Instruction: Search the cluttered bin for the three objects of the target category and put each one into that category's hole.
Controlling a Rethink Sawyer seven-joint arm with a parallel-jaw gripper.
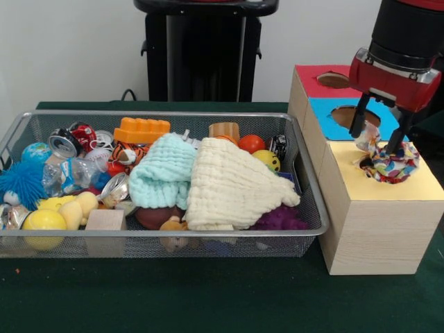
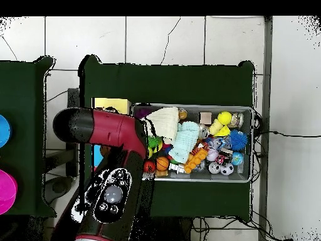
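My gripper point(image 1: 379, 132) hangs over the round hole point(image 1: 361, 164) in the yellow top point(image 1: 423, 189) of the nearest, largest wooden box. A white wad with red, blue and yellow patches point(image 1: 394, 166) sits in the hole, and a white tuft of it sticks up between my fingers point(image 1: 359, 121). The fingers stand apart, open, with a gap beside the tuft. The silver wire-mesh bin point(image 1: 166, 115) lies to the left, full of toys. No other printed wad shows in it. In the overhead view my arm point(image 2: 110, 135) hides the gripper and the hole.
A blue-topped box point(image 1: 325, 130) and a red-topped box point(image 1: 312, 80) stand behind the yellow one. In the bin a cream cloth point(image 1: 232, 187) and a mint cloth point(image 1: 163, 173) cover the middle. A blue spiky ball point(image 1: 21, 182), cans and balls lie around them.
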